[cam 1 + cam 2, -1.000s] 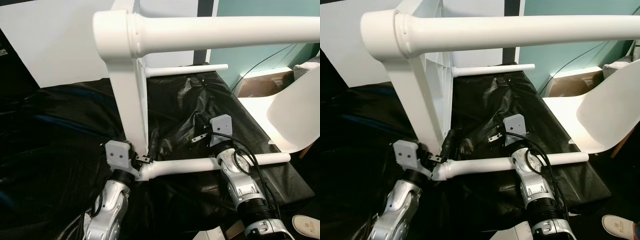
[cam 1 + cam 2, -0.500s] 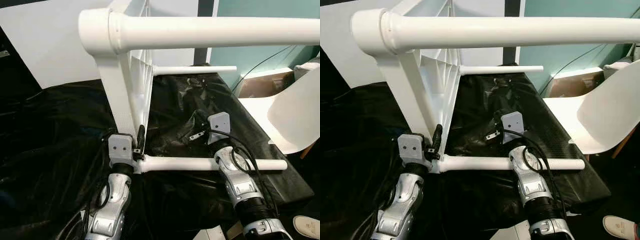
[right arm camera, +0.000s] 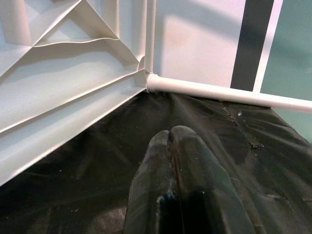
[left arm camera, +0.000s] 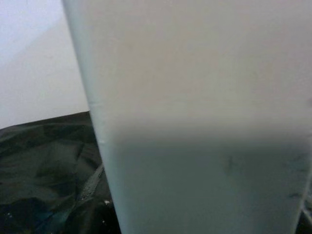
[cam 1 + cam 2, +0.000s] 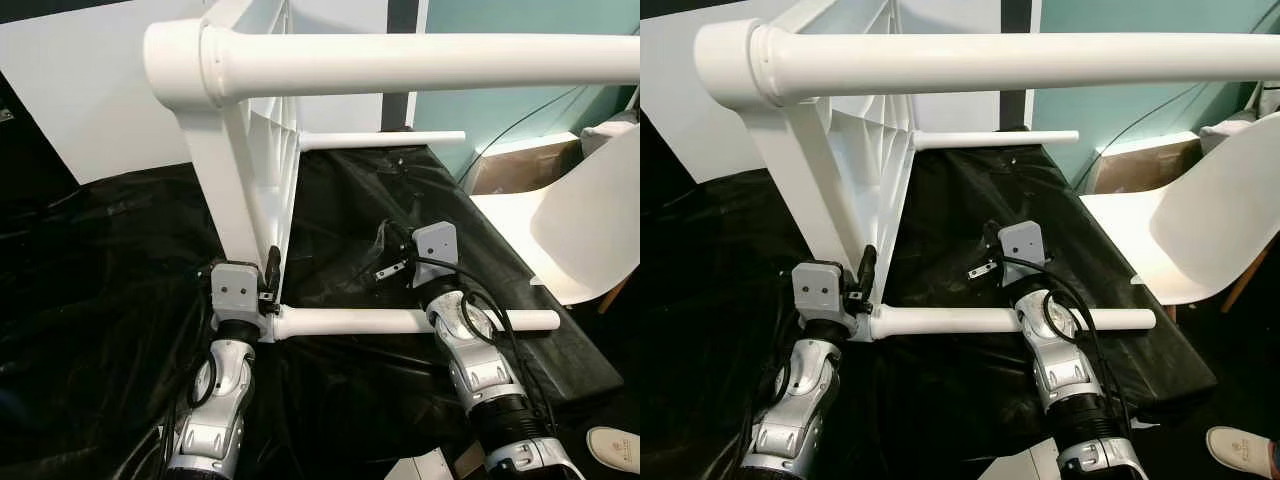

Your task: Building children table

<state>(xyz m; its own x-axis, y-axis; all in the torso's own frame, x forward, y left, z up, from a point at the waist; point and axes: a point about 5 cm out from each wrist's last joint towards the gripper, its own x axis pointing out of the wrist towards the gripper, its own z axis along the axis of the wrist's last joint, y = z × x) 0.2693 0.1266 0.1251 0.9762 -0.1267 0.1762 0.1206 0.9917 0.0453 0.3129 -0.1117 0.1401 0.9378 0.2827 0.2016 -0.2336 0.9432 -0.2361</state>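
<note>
Table [image 5: 250, 170]: white, tipped on its side at centre-left of the frame, legs pointing right, resting on a black sheet [image 5: 110, 260].
Near leg [image 5: 350, 321]: lies level across the lower middle.
Left gripper [image 5: 268, 285]: at the table's lower corner; fingers' opening cannot be told.
Right gripper [image 3: 171, 146]: fingers pressed together, holding nothing, wrist over the near leg.
Chair [image 5: 590, 230]: white, right edge.

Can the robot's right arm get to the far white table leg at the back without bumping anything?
Probably yes. The right pincer already faces the far table leg, with bare black sheet between. It may need a long stretch.
</note>
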